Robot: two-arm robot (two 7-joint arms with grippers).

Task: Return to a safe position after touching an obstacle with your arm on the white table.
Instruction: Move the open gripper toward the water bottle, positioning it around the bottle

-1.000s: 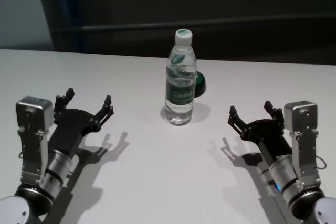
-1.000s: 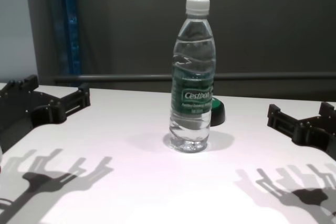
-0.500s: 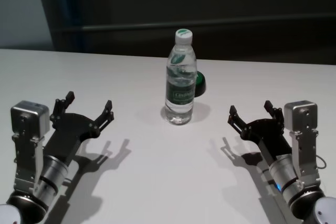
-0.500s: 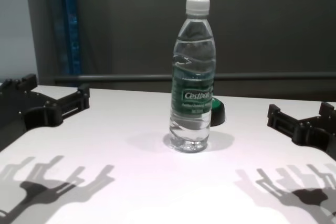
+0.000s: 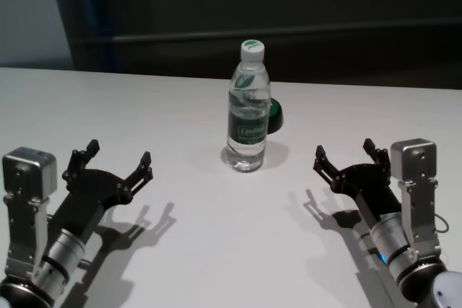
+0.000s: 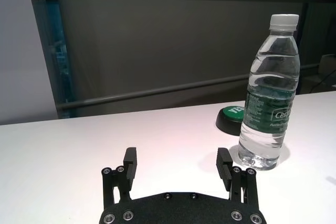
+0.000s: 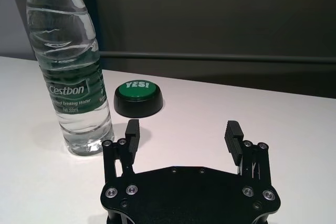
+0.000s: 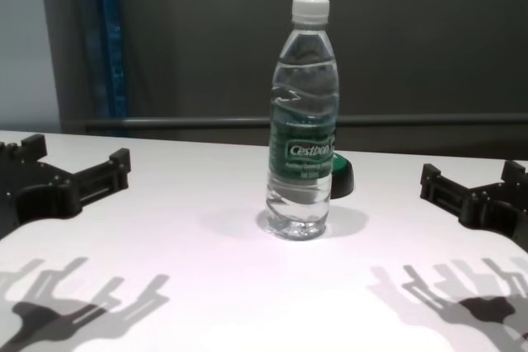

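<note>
The bottle (image 5: 249, 107) stands up in the middle of the table (image 5: 180, 106), well apart from both arms. Pull your left gripper (image 5: 115, 161), fingers spread and empty, straight toward you. Leave the right gripper (image 5: 346, 155) parked near you, spread and empty.

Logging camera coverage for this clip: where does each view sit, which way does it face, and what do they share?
Head: high, looking down at the table; both arms show, left gripper and right gripper open.
Chest: low, level with the bottle; both grippers at the edges.
Left wrist: behind its own fingers, facing the bottle.
Right wrist: likewise, facing bottle and green button.
All four share the bottle.
</note>
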